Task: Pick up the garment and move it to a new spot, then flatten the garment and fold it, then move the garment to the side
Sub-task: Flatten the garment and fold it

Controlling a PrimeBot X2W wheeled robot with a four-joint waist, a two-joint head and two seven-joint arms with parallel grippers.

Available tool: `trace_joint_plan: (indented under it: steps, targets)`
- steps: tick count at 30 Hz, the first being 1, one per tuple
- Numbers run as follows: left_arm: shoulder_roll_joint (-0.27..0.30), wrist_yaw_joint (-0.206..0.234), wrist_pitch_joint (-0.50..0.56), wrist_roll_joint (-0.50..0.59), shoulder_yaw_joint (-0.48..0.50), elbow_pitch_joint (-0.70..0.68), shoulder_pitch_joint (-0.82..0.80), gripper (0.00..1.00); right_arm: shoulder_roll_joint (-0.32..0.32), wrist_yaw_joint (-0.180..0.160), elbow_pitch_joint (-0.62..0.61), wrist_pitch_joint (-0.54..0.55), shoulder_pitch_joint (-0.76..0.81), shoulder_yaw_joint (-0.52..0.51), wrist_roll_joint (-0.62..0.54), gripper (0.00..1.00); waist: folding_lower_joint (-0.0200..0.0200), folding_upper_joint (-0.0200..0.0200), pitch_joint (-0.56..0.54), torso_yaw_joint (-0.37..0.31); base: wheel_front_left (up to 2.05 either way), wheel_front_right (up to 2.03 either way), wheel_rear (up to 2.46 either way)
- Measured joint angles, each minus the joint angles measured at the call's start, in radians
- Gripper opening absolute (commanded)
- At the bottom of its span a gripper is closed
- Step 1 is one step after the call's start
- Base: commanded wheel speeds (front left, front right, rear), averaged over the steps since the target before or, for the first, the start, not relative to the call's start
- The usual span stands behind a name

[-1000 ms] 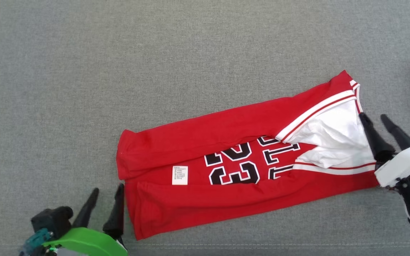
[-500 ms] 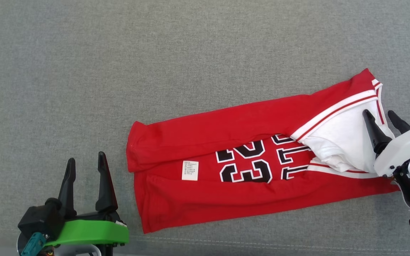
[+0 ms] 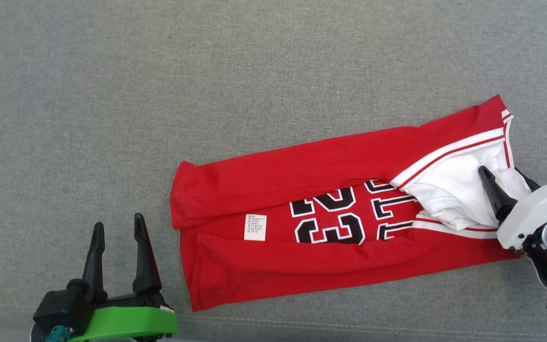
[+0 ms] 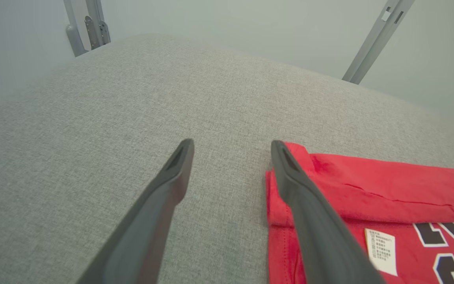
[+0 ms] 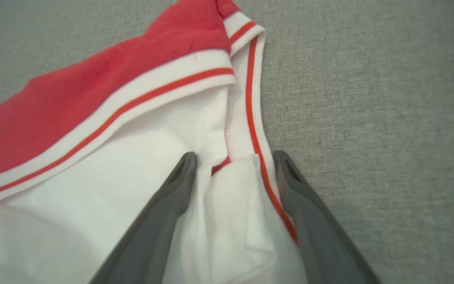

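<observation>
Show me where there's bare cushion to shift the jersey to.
Widest bare stretch: the grey cushion beyond the jersey, across the far side. More bare room left of it, around the open left gripper. Crowded: the right end, where the open right gripper straddles the white folds; only a thin strip along the near seam.

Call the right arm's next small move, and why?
Probably close the right gripper: its open fingers straddle the white trimmed edge of the jersey, cloth bunched between them. The left gripper, open, sits beside the red hem, not yet on it.
</observation>
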Motion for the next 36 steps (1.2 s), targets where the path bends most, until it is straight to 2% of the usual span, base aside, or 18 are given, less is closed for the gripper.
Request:
trace_joint_plan:
  steps: [1, 2, 3, 4, 11, 17, 20, 23, 28, 29, 30, 36]
  targets:
    - [-0.009, -0.011, 0.000, 0.008, 0.009, 0.005, 0.000, 1.00, -0.004, 0.000, 0.003, 0.006, -0.001, 0.009, 0.010, 1.00, 0.0000, 0.0000, 0.001, -0.001, 0.00, 0.00, 0.00]
    - [-0.017, -0.021, 0.000, 0.012, 0.016, 0.007, 0.000, 1.00, -0.008, 0.000, 0.005, 0.007, -0.002, 0.017, 0.021, 0.44, 0.0000, 0.0000, 0.002, -0.001, 0.00, 0.00, 0.00]
    - [-0.023, -0.032, 0.000, 0.017, 0.025, 0.010, 0.000, 1.00, -0.009, 0.000, 0.011, 0.007, -0.006, 0.020, 0.038, 0.28, 0.0000, 0.0000, 0.002, -0.001, 0.00, 0.00, 0.00]
    - [-0.029, -0.041, 0.000, 0.023, 0.034, 0.014, 0.000, 1.00, -0.011, 0.000, 0.017, 0.007, -0.011, 0.028, 0.062, 0.00, 0.0000, 0.0000, 0.002, -0.002, 0.00, 0.00, 0.00]
    - [-0.054, -0.095, 0.000, 0.064, 0.080, 0.052, 0.001, 1.00, -0.033, 0.002, 0.103, -0.029, -0.064, 0.047, 0.155, 0.00, 0.0000, 0.0001, -0.024, -0.014, 0.00, 0.00, 0.00]
    - [-0.069, -0.130, 0.000, 0.067, 0.117, 0.087, 0.017, 1.00, -0.133, 0.000, 0.179, -0.040, -0.091, -0.043, 0.189, 0.00, 0.0000, 0.0001, -0.090, -0.021, 0.00, 0.00, 0.00]
    - [-0.070, -0.139, 0.000, 0.067, 0.124, 0.097, 0.035, 1.00, -0.163, 0.000, 0.181, -0.048, -0.089, -0.074, 0.191, 0.00, 0.0000, 0.0000, -0.126, -0.024, 0.00, 0.00, 0.00]
    - [-0.072, -0.147, 0.000, 0.068, 0.124, 0.107, 0.058, 1.00, -0.164, -0.001, 0.126, -0.037, -0.064, -0.062, 0.207, 0.00, 0.0000, 0.0001, -0.165, -0.026, 0.00, 0.00, 0.00]
    - [-0.073, -0.148, 0.000, 0.066, 0.113, 0.106, 0.088, 1.00, -0.099, -0.001, -0.069, -0.002, -0.012, 0.039, 0.222, 0.00, 0.0000, 0.0001, -0.225, -0.032, 0.00, 0.00, 0.00]
    - [-0.073, -0.146, 0.000, 0.064, 0.109, 0.102, 0.091, 1.00, -0.075, -0.001, -0.105, 0.004, -0.004, 0.064, 0.221, 0.00, 0.0000, 0.0001, -0.233, -0.034, 0.00, 0.00, 0.00]
    - [-0.073, -0.145, 0.000, 0.061, 0.099, 0.097, 0.091, 1.00, -0.023, -0.001, -0.164, 0.015, 0.007, 0.114, 0.213, 0.00, 0.0000, 0.0000, -0.240, -0.040, 0.00, 0.00, 0.00]
    - [-0.074, -0.141, 0.000, 0.052, 0.057, 0.100, 0.077, 1.00, 0.154, -0.001, -0.187, 0.015, 0.009, 0.271, 0.142, 0.00, 0.0000, 0.0000, -0.213, -0.038, 0.00, 0.00, 0.00]
